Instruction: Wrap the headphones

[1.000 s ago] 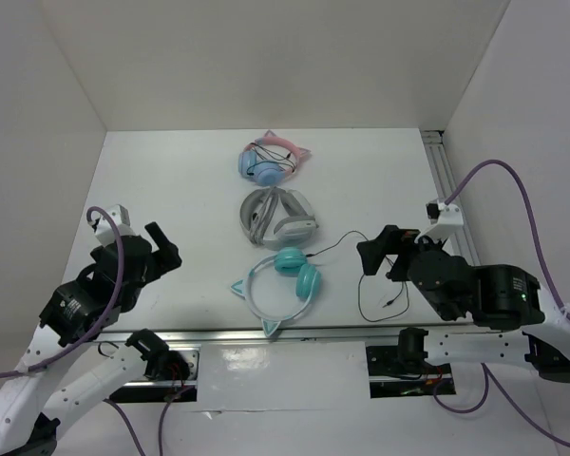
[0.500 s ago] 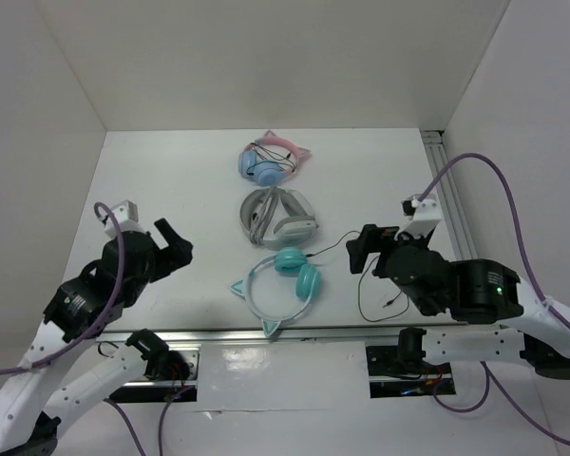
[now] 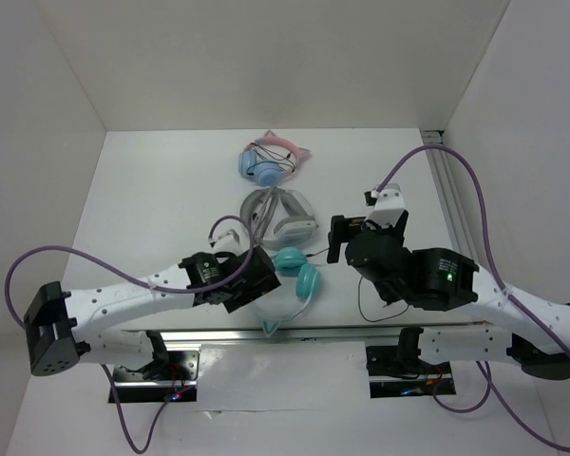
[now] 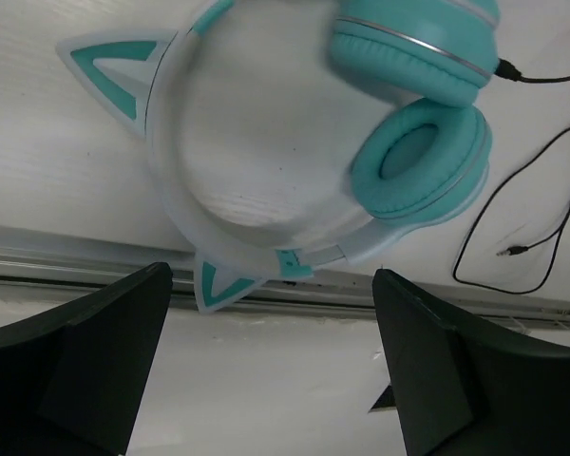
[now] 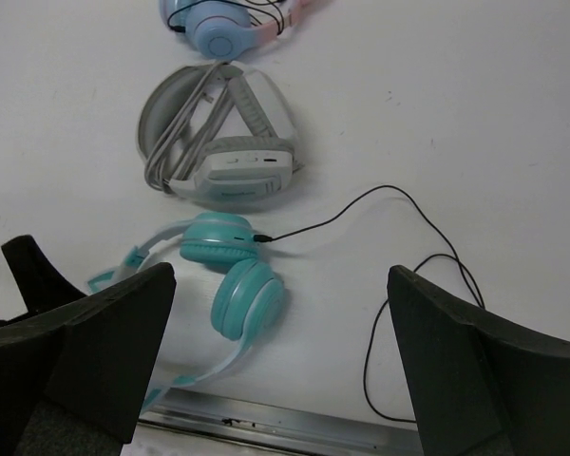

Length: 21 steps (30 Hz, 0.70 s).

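The left gripper [image 3: 252,283] hangs over the headband [image 4: 176,204], jaws spread wide, gripping nothing. The headphones [image 3: 302,275] lie flat at the near middle of the table [image 3: 152,190], long axis near-left to far-right: two cat ears [image 4: 114,71] leftward, two ear cups [image 4: 418,161] rightward. Beyond them lie one grey-white set [image 3: 277,217] and one blue-and-pink set [image 3: 269,161]. One black cable [image 5: 309,227] trails right beneath the right gripper [image 3: 347,239], likewise wide apart and empty.

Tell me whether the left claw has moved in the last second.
Yes. The left claw swung right across the table, ending over the teal headphones.
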### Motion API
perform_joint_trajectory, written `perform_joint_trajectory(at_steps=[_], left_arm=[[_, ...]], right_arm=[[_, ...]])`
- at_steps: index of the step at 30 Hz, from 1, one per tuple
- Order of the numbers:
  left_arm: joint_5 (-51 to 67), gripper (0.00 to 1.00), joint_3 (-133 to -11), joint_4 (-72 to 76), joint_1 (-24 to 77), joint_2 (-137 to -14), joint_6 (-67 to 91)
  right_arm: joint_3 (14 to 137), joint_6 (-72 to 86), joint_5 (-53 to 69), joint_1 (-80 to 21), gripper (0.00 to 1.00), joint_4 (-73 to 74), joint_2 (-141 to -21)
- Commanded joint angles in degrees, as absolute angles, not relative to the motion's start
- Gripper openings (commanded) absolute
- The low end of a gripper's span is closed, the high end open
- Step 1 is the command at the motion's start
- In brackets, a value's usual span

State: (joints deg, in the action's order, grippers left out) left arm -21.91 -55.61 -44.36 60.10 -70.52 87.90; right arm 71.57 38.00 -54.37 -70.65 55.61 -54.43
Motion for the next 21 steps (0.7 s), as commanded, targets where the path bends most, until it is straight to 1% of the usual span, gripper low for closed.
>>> perform_joint_trajectory(at_steps=[1,3,8,12,15,17,18,20,21], left_arm=[[-25.8,1.0,-53.1,-45.7,61.6,-71.1,101.8],[-25.1,1.0,-49.4,-44.0,61.6,-71.6,103.8],[-24.6,1.0,-47.8,-43.4,63.6,-76.9,107.2],[-25.1,0.98,-45.7,-38.9,64.7,-81.6,108.6],[-25.1,0.93,-45.7,-38.4,64.7,-85.0,109.9],[-25.1,0.82,-45.7,-38.4,64.7,-86.1,110.5],[-25.1,0.82,-45.7,-38.4,64.7,-86.7,111.0],[-25.1,0.76,-45.1,-38.4,64.7,-87.4,111.6],[-25.1,0.75,-45.1,-38.4,64.7,-88.1,111.6]], right_arm=[[72.8,36.8,-54.0,-69.9,1.0,52.3,-53.1],[72.8,36.8,-52.6,-69.9,1.0,52.3,-51.2],[72.8,35.6,-51.3,-69.9,1.0,51.7,-48.9],[72.2,34.9,-50.0,-69.9,1.0,51.0,-48.3],[71.1,34.3,-48.4,-69.9,1.0,49.3,-48.3],[71.1,34.3,-48.4,-69.9,1.0,49.3,-48.3],[71.1,34.3,-47.9,-69.9,1.0,48.8,-48.3],[71.1,33.7,-47.4,-69.9,1.0,48.8,-48.3],[71.1,33.7,-47.4,-69.9,1.0,48.1,-47.8]])
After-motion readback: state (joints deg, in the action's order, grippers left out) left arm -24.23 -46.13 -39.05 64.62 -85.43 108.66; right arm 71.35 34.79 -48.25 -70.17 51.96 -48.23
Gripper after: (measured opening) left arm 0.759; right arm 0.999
